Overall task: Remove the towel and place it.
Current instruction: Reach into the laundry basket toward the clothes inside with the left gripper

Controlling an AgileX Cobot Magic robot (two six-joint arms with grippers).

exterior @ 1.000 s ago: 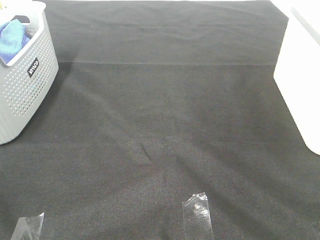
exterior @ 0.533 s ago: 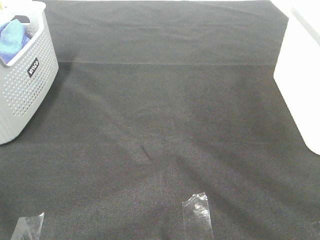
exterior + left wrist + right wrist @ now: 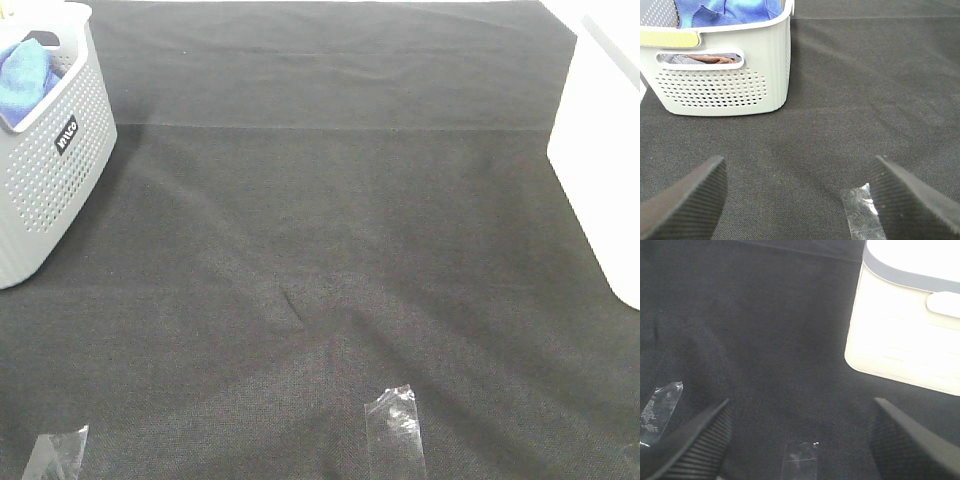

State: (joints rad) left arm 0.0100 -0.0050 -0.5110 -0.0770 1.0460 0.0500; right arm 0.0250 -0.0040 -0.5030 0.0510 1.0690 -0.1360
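White bin (image 3: 605,170) at 3 o'clock, grey basket (image 3: 50,180) at 10 o'clock, towel (image 3: 25,75) bunched inside, possibly over a brown cloth (image 3: 710,59). Left gripper (image 3: 797,200) and right gripper (image 3: 800,440) gape, holding nothing. Risk: a deep grab lifts both cloths, or a rim snag tips the basket.

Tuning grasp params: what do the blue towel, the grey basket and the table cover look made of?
Towel: soft plush cloth, probably microfibre; it bunches in loose matte folds.
Basket: moulded plastic, satin light grey; rigid walls with rows of holes and a handle slot.
Table cover: thin black woven fabric, matte; visible weave and creases.
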